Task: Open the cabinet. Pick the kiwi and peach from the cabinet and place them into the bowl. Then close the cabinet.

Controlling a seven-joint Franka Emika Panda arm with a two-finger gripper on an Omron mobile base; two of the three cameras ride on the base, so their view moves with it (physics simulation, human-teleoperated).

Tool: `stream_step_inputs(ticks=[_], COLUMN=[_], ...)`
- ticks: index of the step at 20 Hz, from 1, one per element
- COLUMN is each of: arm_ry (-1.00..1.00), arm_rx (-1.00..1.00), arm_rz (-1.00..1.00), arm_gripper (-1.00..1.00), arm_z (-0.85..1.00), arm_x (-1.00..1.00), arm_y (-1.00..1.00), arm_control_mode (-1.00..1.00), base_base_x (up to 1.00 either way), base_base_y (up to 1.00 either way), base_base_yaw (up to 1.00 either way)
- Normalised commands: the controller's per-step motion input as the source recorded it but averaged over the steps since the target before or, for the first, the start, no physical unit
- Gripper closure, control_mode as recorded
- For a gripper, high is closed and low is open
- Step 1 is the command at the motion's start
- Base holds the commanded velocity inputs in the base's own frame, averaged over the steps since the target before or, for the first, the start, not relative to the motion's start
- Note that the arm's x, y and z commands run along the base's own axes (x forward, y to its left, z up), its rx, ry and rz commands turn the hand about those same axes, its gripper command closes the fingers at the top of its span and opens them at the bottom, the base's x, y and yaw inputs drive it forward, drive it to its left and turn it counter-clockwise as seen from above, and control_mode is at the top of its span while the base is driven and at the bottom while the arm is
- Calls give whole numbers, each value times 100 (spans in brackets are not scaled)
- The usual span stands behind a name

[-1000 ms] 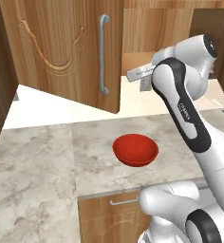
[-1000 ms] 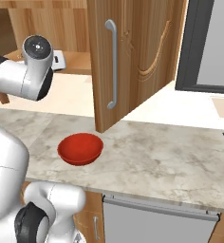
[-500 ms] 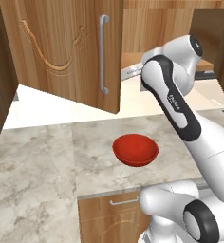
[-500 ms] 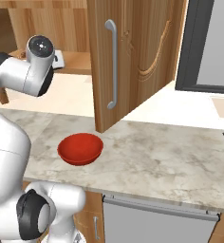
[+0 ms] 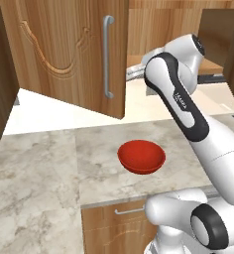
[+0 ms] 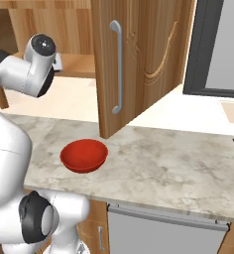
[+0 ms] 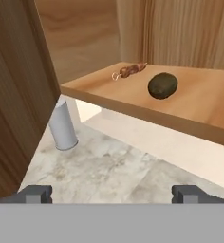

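**Reaching toward the open cabinet shelf**

Gripper (image 7: 112, 192) spread wide, holding nothing, both tips low in the hand view. Kiwi (image 7: 163, 85) sits upper right on the cabinet (image 5: 74, 54) shelf. Red bowl (image 5: 141, 156) waits mid-counter.

Kiwi (image 7: 162, 85) on cabinet (image 7: 199, 102) shelf; bowl (image 5: 141, 156) on counter (image 5: 44, 173) below.

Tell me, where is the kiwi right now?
In the hand view, the kiwi lies on the cabinet shelf, just right of a small brown skewer-like item.
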Motion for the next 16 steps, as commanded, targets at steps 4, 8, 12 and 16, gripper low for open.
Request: stream_step_inputs(ticks=[4,8,12,16], arm_ry=[0,0,0,0], arm_rx=[4,2,0,0], arm_rz=[11,10,9,9], arm_gripper=[-100,-100,-100,-100], arm_z=[0,0,0,0], arm_x=[0,0,-1,-9], arm_y=[15,20,26,26], arm_control_mode=[-100,-100,-100,-100], base_base_x=[0,0,0,0], base_base_y=[0,0,0,0], base_base_yaw=[0,0,0,0])
